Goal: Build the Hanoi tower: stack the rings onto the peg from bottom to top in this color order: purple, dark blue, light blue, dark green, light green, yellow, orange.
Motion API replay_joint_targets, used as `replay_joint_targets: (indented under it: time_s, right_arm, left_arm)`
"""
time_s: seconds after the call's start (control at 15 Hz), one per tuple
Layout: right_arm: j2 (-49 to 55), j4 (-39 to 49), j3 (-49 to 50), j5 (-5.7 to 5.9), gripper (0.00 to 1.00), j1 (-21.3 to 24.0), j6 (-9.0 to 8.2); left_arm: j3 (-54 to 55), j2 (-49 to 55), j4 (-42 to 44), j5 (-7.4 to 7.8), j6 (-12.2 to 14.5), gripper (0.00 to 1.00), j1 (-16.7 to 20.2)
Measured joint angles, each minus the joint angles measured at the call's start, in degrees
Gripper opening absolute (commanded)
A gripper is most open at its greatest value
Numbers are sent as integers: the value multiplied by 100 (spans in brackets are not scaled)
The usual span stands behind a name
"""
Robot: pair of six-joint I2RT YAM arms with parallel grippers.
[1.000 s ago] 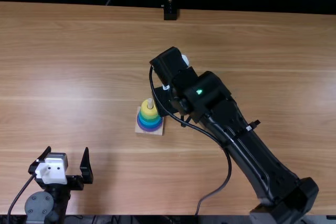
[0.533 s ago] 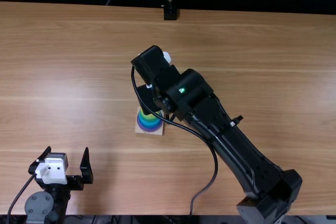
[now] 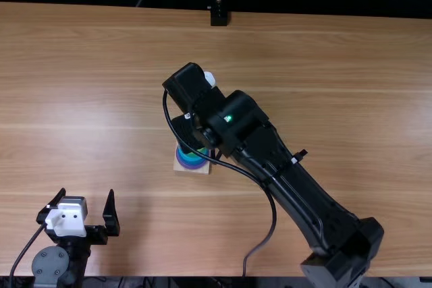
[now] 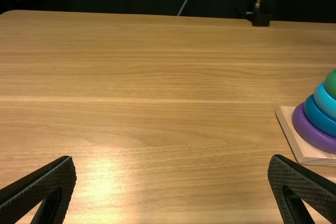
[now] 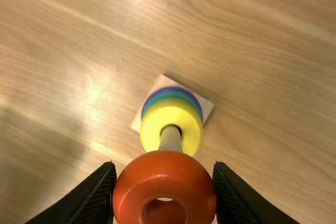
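In the top view my left gripper [image 3: 86, 197] stands open at the lower left; in the left wrist view the same gripper [image 4: 172, 162] holds nothing. Over the stack is my right gripper [image 3: 187, 133], its fingertips hidden in the top view. In the right wrist view my right gripper [image 5: 164, 174] is shut on the orange ring [image 5: 157, 163], which overlaps the peg's [image 5: 170, 139] near end. The yellow ring [image 5: 149, 132] lies uppermost around the peg. The left wrist view has the purple ring [image 4: 310, 129], dark blue ring [image 4: 318, 117], light blue ring [image 4: 325, 100] and a green ring [image 4: 331, 84] stacked.
The square wooden base [image 4: 298, 141] rests on the table [image 3: 81, 112] near its middle. A cable loops beside the right arm. At the table's far edge a black stand [image 3: 219, 15] rises.
My right gripper has moved left in the top view, over the peg, covering the stack's top. The left arm has kept still.
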State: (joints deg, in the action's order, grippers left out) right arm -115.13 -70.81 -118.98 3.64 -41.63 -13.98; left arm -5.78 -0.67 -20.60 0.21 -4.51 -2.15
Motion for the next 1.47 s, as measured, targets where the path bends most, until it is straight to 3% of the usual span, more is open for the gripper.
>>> replay_joint_targets:
  time_s: [0.6, 0.93, 1.47]
  right_arm:
    - [-247, -33, -146, 17, 1, 0, 61]
    - [-299, -459, -1075, 20, 1, 0, 61]
    - [-640, -374, -1163, 24, 1, 0, 63]
  left_arm:
    - [0, 0, -2, 2, 4, 100, 0]
    - [0, 0, 0, 4, 2, 100, 0]
    - [0, 0, -2, 0, 2, 100, 2]
